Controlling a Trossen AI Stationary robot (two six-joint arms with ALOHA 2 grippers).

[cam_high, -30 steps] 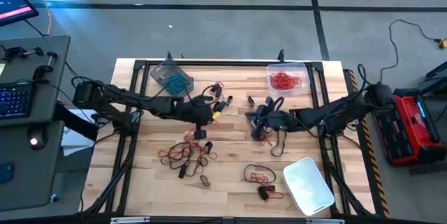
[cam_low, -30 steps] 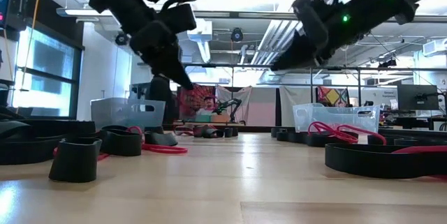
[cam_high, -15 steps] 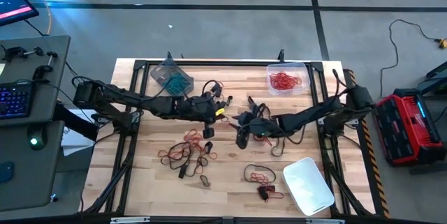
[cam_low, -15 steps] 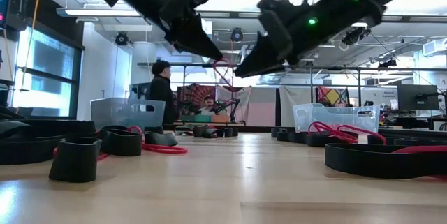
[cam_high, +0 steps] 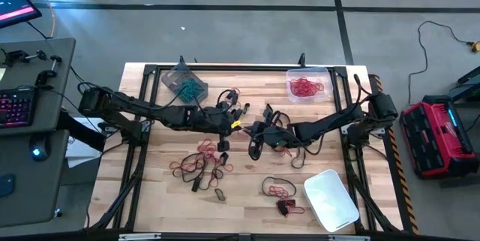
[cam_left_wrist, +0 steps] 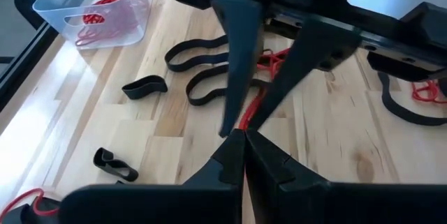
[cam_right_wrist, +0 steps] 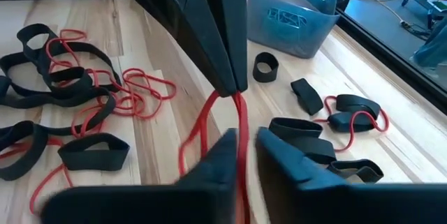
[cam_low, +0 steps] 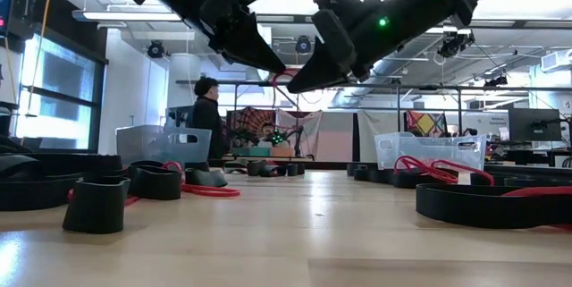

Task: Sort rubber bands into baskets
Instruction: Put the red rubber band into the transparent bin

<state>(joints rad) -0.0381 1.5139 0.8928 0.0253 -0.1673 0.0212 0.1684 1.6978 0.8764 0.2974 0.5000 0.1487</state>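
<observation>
Handover at centre frame: left gripper [cam_high: 234, 123] clenched on red band [cam_right_wrist: 234, 123], right gripper [cam_high: 253, 137] closing around it, basket [cam_high: 307, 83] next.

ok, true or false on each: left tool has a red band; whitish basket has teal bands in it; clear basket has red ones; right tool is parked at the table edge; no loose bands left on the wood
1. The left tool is shut on a red band, held above the table. True.
2. The whitish basket holds teal bands. False: it looks empty; the teal bands sit in the grey-tinted basket.
3. The clear basket holds red bands. True.
4. The right tool is parked at the table edge. False: it is mid-table, tip to tip with the left tool, at the same red band.
5. No loose bands remain. False: loose red and black bands lie on the wood.
</observation>
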